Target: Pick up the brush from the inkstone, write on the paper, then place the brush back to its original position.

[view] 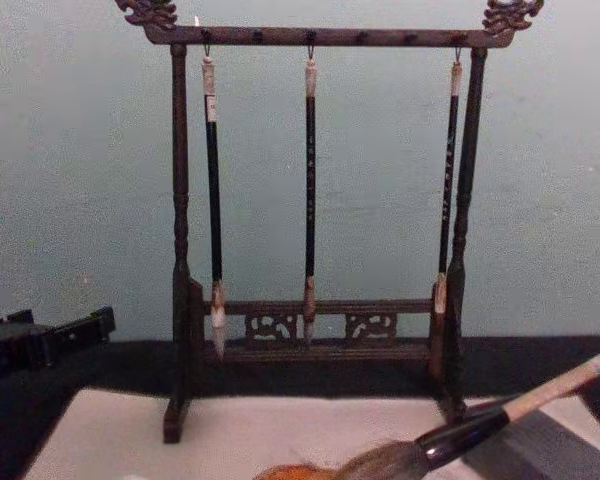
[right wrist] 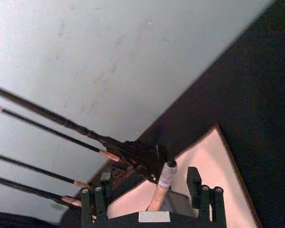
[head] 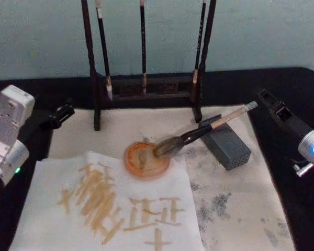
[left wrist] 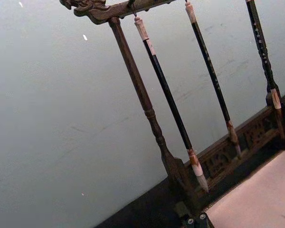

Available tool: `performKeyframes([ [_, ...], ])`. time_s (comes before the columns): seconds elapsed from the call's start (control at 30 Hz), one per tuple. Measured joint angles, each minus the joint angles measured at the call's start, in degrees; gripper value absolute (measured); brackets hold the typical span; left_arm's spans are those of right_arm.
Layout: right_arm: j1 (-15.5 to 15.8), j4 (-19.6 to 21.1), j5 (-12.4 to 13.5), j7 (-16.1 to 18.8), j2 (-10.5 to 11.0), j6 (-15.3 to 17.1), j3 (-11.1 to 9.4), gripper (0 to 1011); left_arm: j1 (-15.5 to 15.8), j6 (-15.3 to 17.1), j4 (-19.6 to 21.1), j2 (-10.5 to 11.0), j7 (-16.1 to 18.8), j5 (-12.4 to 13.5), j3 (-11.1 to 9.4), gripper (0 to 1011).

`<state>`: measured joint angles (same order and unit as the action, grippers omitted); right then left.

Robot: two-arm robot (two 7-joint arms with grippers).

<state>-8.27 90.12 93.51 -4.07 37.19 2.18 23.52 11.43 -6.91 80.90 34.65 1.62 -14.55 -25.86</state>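
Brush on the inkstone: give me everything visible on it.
The brush has a thick pale beige handle, a glossy black ferrule and a bushy brown-grey tip. It lies tilted: the hairs rest in the round orange inkstone, the shaft leans on the grey block, and the handle end points toward the right gripper, untouched.

The head camera is looking down at an angle at the table, with the wooden rack [head: 146, 89] at the top edge of its view; the chest camera is facing the rack [view: 315, 230] level and close. Both wrist cameras are tilting up past it toward the wall.
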Motion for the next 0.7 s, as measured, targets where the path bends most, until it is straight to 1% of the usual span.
performKeyframes([
  [0.03, 0.39, 1.31, -1.75, -0.5, 1.03, -1.39, 0.6, 1008, 0.0, 0.0, 0.0, 0.0, 0.0, 0.0, 0.0, 1002],
  [0.07, 0.39, 1.31, -1.75, -0.5, 1.03, -1.39, 0.6, 1008, 0.01, 0.0, 0.0, 0.0, 0.0, 0.0, 0.0, 1002],
  [0.1, 0.8, 2.6, -4.24, -0.99, 1.78, -2.47, 0.96, 1006, 0.0, 0.0, 0.0, 0.0, 0.0, 0.0, 0.0, 1000],
  [0.13, 0.96, 3.1, -5.45, -1.22, 2.13, -2.91, 1.16, 1008, 0.0, 0.0, 0.0, 0.0, 0.0, 0.0, 0.0, 1000],
  [0.17, 1.24, 4.0, -8.51, -1.75, 2.64, -3.78, 1.48, 1008, 0.0, 0.0, 0.0, 0.0, 0.0, 0.0, 0.0, 1002],
  [0.23, 1.43, 4.83, -12.0, -2.14, 3.16, -4.93, 2.0, 1008, 0.0, 0.0, 0.0, 0.0, 0.0, 0.0, 0.0, 1002],
  [0.27, 1.47, 5.42, -16.25, -2.57, 3.66, -6.36, 2.75, 1008, 0.0, 0.0, 0.0, 0.0, 0.0, 0.0, 0.0, 1002],
  [0.33, 1.43, 5.9, -20.96, -3.05, 4.14, -8.08, 3.62, 1008, 0.0, 0.0, 0.0, 0.0, 0.0, 0.0, 0.0, 1002],
  [0.37, 1.2, 6.11, -25.21, -3.38, 4.56, -9.29, 4.57, 1006, 0.0, 0.0, 0.0, 0.0, 0.0, 0.0, 0.0, 1002],
  [0.4, 1.2, 6.11, -25.21, -3.38, 4.56, -9.29, 4.57, 1008, 0.0, 0.0, 0.0, 0.0, 0.0, 0.0, 0.0, 1002],
  [0.43, 0.68, 6.09, -29.72, -3.48, 4.98, -10.4, 5.71, 1008, 0.0, 0.0, 0.0, 0.0, 0.0, 0.0, 0.0, 1000],
  [0.5, -0.01, 5.79, -33.79, -3.41, 5.29, -11.02, 6.9, 1008, 0.0, 0.0, 0.0, 0.0, 0.0, 0.0, 0.0, 1002],
  [0.53, -0.76, 5.38, -36.93, -3.07, 5.52, -11.15, 7.95, 1006, 0.01, 0.0, 0.0, 0.0, 0.0, 0.0, 0.0, 1000],
  [0.57, -1.44, 5.02, -39.21, -2.63, 5.61, -11.15, 8.86, 1008, 0.0, 0.0, 0.0, 0.0, 0.0, 0.0, 0.0, 1002],
  [0.63, -2.07, 4.68, -41.69, -2.21, 5.66, -11.13, 9.75, 1008, 0.0, 0.0, 0.0, 0.0, 0.0, 0.0, 0.0, 1000],
  [0.67, -2.52, 4.45, -44.03, -1.87, 5.72, -11.16, 10.58, 1008, 0.01, 0.0, 0.0, 0.0, 0.0, 0.0, 0.0, 1002],
  [0.7, -2.7, 4.38, -45.48, -1.8, 5.75, -11.28, 11.05, 1008, 0.0, 0.0, 0.0, 0.0, 0.0, 0.0, 0.0, 1000],
])
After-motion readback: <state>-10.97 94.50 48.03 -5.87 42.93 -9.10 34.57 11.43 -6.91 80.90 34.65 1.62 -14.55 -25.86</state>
